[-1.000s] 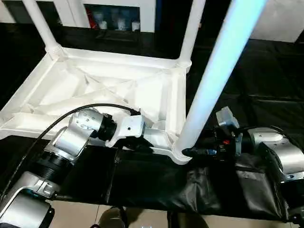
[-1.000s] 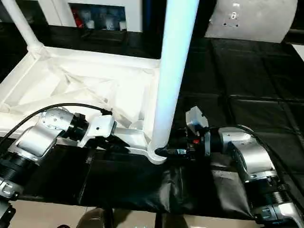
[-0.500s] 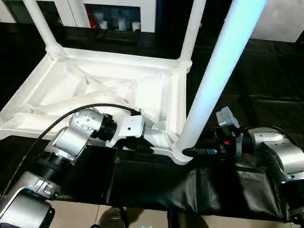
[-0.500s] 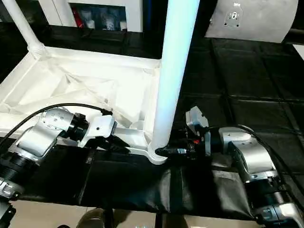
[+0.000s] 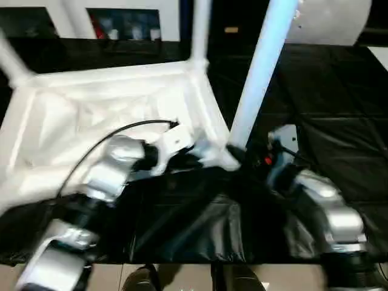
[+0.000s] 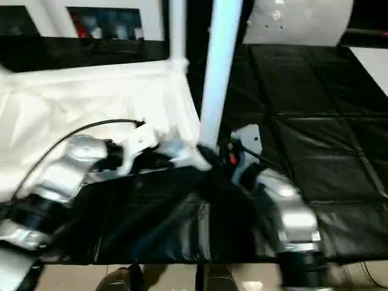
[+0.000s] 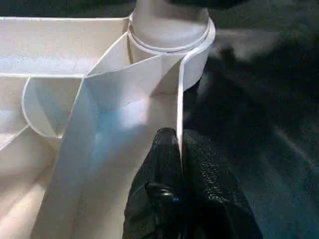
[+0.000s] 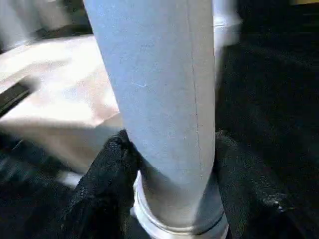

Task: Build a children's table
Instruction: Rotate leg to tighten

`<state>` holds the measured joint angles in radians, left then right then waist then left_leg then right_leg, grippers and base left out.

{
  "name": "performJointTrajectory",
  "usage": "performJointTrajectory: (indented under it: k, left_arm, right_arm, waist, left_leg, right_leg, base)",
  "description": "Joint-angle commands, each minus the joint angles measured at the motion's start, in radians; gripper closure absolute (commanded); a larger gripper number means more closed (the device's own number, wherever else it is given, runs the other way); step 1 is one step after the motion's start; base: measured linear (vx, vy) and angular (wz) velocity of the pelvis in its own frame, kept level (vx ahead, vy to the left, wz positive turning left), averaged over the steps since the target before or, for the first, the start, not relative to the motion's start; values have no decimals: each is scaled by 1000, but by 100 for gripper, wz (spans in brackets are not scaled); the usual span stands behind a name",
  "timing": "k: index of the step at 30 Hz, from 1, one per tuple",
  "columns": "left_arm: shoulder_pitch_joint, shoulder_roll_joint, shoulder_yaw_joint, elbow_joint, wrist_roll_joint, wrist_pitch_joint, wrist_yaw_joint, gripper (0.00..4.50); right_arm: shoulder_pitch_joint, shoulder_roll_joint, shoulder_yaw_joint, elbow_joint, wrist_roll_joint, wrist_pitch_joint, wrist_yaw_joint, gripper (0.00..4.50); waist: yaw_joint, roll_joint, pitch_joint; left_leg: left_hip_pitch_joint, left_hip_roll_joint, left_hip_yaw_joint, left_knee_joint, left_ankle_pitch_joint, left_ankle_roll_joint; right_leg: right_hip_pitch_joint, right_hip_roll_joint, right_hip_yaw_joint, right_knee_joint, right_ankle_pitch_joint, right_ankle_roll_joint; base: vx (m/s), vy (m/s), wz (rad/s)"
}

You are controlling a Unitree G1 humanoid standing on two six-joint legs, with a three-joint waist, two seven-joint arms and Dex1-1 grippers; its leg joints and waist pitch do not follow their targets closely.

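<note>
The right end effector (image 8: 169, 174) clamped the long white tapered plastic leg (image 8: 159, 99) low, beside its socket; the left end effector (image 7: 180, 149) pinched the rigid, light-looking ribbed white plastic tabletop (image 5: 91, 103) wall nearby

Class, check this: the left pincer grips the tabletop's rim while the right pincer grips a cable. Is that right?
Not quite. The left pincer does grip the tabletop rim, but the right pincer grips a leg, as the right wrist view shows.
</note>
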<state>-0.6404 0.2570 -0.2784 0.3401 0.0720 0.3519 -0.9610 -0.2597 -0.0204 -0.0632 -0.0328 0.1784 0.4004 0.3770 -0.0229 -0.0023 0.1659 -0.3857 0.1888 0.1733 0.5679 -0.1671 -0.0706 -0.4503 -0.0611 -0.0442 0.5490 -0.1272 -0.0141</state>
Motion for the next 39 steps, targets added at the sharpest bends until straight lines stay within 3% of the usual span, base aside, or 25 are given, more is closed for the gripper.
performJointTrajectory:
  k: [1,2,3,5,7,8,11,15,17,20,21,22,23,27,28,29,31,32,35,37,38,39]
  left_arm:
    - [-36,-119,-59,10,-14,2,80,450]
    - [-38,-128,-58,12,-11,4,89,450]
    - [-42,-147,-59,19,-5,1,104,450]
    - [-45,-166,-64,25,4,0,119,450]
    - [-44,-172,-69,28,8,-8,124,450]
    - [-44,-171,-68,31,9,-12,124,450]
    - [-43,-154,-64,42,15,-39,108,450]
    - [-31,-119,-57,46,13,-98,67,450]
    - [-16,-104,-45,40,10,-129,66,450]
    - [5,-100,-23,13,-17,-133,60,450]
    - [29,-106,-2,-29,-56,-123,45,450]
    - [31,-106,-1,-33,-59,-122,44,450]
    - [40,-108,6,-48,-72,-117,39,407]
    - [96,-103,24,-160,-102,-99,53,385]
    - [98,-101,23,-166,-101,-100,55,375]
    - [110,-95,27,-204,-97,-75,69,359]
    - [150,-62,43,-317,-94,12,78,350]
    - [169,-41,48,-353,-93,37,73,342]
    - [213,8,64,-426,-106,84,66,320]
    - [305,93,107,-551,-129,166,43,299]
    - [305,93,107,-551,-129,166,43,294]
    - [379,154,138,-642,-153,197,15,275]
  right_arm:
    - [-18,132,101,8,8,40,-125,252]
    - [-20,150,95,10,10,37,-151,252]
    - [-21,163,98,17,-2,14,-171,252]
    - [-19,179,97,26,-24,-12,-205,196]
    - [-10,186,84,22,-39,-11,-235,179]
    - [-7,186,80,16,-45,-5,-236,172]
    - [15,139,86,-8,-82,-26,-211,138]
    - [74,43,70,-70,-41,-36,-118,93]
    - [124,-27,40,-123,-6,-53,-50,80]
    - [169,-94,7,-186,63,-48,51,48]
    - [201,-140,-13,-245,119,-9,126,43]
    - [203,-143,-14,-250,123,-5,133,35]
    - [215,-161,-17,-271,141,12,158,22]
    - [225,-253,-45,-363,252,26,278,1]
    - [224,-257,-47,-367,261,26,283,0]
    - [220,-265,-58,-388,295,28,294,0]
    - [214,-283,-76,-450,392,68,332,0]
    - [211,-284,-72,-465,407,81,337,0]
    - [198,-282,-53,-484,414,99,333,0]
    - [150,-246,-1,-466,367,93,286,0]
    - [150,-246,-1,-466,367,93,286,0]
    - [122,-222,44,-446,327,94,248,0]
  waist:
    - [-2,3,-55]
    - [-3,2,-56]
    - [1,13,-54]
    - [-2,7,-54]
    - [2,11,-58]
    - [5,12,-61]
    - [4,9,-64]
    - [13,4,-73]
    - [20,5,-74]
    - [28,-2,-75]
    - [26,-5,-77]
    - [26,-5,-77]
    - [27,-5,-77]
    - [30,-1,-81]
    - [28,-3,-81]
    - [27,-13,-79]
    - [29,-10,-76]
    - [27,-12,-74]
    - [20,-7,-72]
    - [16,-3,-74]
    - [12,-3,-74]
    - [8,3,-72]
  left_leg:
    - [21,20,-21,-82,-367,12]
    - [19,20,-22,-85,-362,14]
    - [20,22,-19,-88,-351,24]
    - [19,22,-15,-87,-355,25]
    - [22,21,-11,-85,-337,32]
    - [17,20,-9,-85,-304,46]
    - [13,18,-5,-81,-266,65]
    - [12,19,0,-73,-203,106]
    - [13,20,1,-70,-188,119]
    - [5,19,1,-67,-175,144]
    - [3,18,1,-66,-188,148]
    - [3,18,1,-66,-188,148]
    - [-1,18,-2,-66,-180,150]
    - [4,29,-3,-65,-174,159]
    - [4,28,-2,-64,-175,163]
    - [1,27,-1,-64,-182,163]
    - [1,27,-4,-65,-187,153]
    - [0,27,-5,-66,-187,150]
    - [3,23,-4,-66,-191,132]
    - [6,25,-7,-68,-183,110]
    - [3,25,-9,-69,-177,104]
    - [7,26,-7,-70,-183,94]
  right_leg:
    - [40,-64,23,-93,-648,-75]
    - [44,-64,23,-92,-629,-75]
    - [43,-62,28,-89,-558,-82]
    - [43,-60,30,-89,-525,-88]
    - [45,-59,35,-82,-467,-109]
    - [52,-58,38,-73,-398,-130]
    - [57,-59,39,-67,-341,-154]
    - [66,-62,41,-58,-269,-186]
    - [67,-63,41,-57,-268,-189]
    - [75,-64,39,-55,-283,-189]
    - [74,-66,37,-60,-340,-177]
    - [74,-66,37,-60,-340,-177]
    - [77,-67,36,-59,-359,-170]
    - [69,-64,36,-55,-327,-196]
    - [69,-63,35,-55,-323,-195]
    - [69,-63,34,-55,-335,-191]
    - [69,-67,34,-57,-379,-173]
    - [70,-66,34,-57,-385,-167]
    - [63,-61,33,-61,-419,-148]
    - [60,-62,33,-55,-417,-151]
    - [62,-62,32,-51,-407,-157]
    - [58,-60,34,-52,-395,-163]
  base:
    - [0,0,0]
    - [0,0,0]
    - [0,0,0]
    - [0,0,0]
    - [0,0,0]
    - [0,0,0]
    - [0,0,0]
    - [0,0,0]
    - [0,0,0]
    - [0,0,0]
    - [0,0,0]
    - [0,0,0]
    - [0,0,0]
    - [0,0,0]
    - [0,0,0]
    - [0,0,0]
    - [0,0,0]
    - [0,0,0]
    - [0,0,0]
    - [0,0,0]
    - [0,0,0]
    - [0,0,0]
